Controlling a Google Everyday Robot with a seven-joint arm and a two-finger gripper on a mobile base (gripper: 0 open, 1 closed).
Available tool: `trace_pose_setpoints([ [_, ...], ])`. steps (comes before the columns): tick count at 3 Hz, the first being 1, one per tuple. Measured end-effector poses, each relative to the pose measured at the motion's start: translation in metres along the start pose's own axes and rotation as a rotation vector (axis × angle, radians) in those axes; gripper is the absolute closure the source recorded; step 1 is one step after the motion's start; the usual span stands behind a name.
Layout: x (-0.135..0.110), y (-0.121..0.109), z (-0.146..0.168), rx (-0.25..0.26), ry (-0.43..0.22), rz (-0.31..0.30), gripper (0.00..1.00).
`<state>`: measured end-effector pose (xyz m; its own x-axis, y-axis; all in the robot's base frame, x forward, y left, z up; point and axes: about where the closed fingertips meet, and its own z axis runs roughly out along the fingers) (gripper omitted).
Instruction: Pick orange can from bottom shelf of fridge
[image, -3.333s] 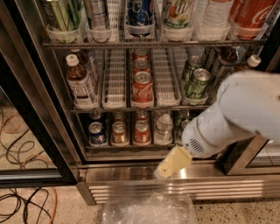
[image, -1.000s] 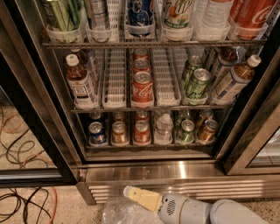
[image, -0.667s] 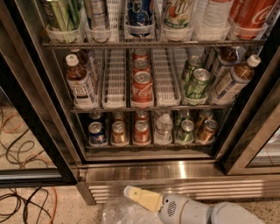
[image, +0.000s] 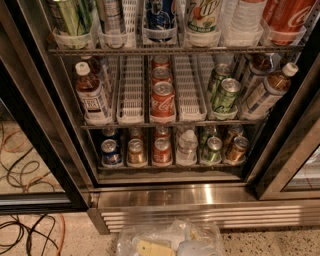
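The orange can (image: 236, 149) stands at the front of the rightmost lane on the bottom shelf (image: 170, 167) of the open fridge (image: 165, 197). Left of it in the same row stand a green can (image: 213, 150), a clear bottle (image: 187, 146), a red can (image: 161, 150), a gold can (image: 135, 152) and a blue can (image: 111, 153). My gripper (image: 154, 248) sits at the very bottom of the view, low in front of the fridge's base, well below the shelf and left of the orange can. It holds nothing that I can see.
The rack above holds brown tea bottles (image: 91, 97), Coca-Cola cans (image: 162, 101) and green cans (image: 225, 94). A crumpled clear plastic bag (image: 170, 236) lies on the floor by the gripper. The open glass door (image: 290, 165) stands at left. Cables (image: 25, 235) lie on the floor at left.
The arm, earlier raised in front of the bottom shelf's right end, has dropped below the fridge base. Over the last second it has sunk further toward the bottom edge.
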<state>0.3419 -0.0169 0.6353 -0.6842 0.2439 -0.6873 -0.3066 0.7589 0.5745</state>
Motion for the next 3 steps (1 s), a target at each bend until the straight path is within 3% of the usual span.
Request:
trace_pose_setpoints([
  [1,-0.004,0.003,0.0,0.058,-0.101,-0.24,0.0],
  [2,-0.018,-0.007,-0.002,0.112,-0.157,-0.265,0.0],
  [3,-0.019,-0.01,0.001,0.13,-0.168,-0.271,0.0],
])
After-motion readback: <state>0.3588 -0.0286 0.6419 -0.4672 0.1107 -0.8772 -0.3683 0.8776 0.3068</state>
